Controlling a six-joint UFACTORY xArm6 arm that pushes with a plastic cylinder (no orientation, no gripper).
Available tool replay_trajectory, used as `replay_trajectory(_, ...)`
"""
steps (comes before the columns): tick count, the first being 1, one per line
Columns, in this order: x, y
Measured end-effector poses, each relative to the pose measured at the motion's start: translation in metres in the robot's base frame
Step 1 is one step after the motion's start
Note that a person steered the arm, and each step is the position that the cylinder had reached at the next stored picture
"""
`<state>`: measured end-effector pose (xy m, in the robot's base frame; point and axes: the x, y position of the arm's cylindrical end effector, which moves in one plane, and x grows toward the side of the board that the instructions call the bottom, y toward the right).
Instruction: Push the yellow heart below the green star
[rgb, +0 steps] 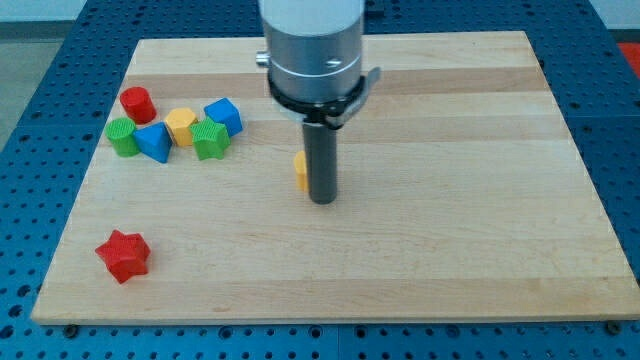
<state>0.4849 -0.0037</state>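
Observation:
The green star (210, 139) lies in a cluster of blocks at the view's left. A yellow block (300, 172), mostly hidden behind my rod, shows only as a narrow yellow sliver near the board's middle; its shape cannot be made out. My tip (322, 200) stands just right of that sliver, touching or nearly touching it. The yellow sliver is well to the right of the green star and slightly lower in the view.
The cluster holds a red cylinder (136, 103), a green cylinder (122, 137), a blue block (153, 141), a yellow hexagon (180, 125) and a blue cube (223, 114). A red star (123, 255) lies at the lower left. The wooden board (450, 200) sits on a blue pegboard.

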Motion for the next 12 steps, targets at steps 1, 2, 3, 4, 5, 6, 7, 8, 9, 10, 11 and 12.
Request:
replay_trajectory(1,-0.015,0.017)
replay_trajectory(2,-0.026,0.007)
replay_trajectory(3,-0.026,-0.021)
replay_trajectory(4,-0.026,-0.046)
replay_trajectory(5,-0.021,-0.046)
replay_trajectory(6,-0.021,-0.052)
replay_trajectory(7,-0.018,-0.086)
replay_trajectory(8,0.003,-0.103)
replay_trajectory(9,0.022,-0.113)
replay_trajectory(10,0.034,-0.142)
replay_trajectory(11,0.041,-0.164)
replay_trajectory(12,0.042,-0.174)
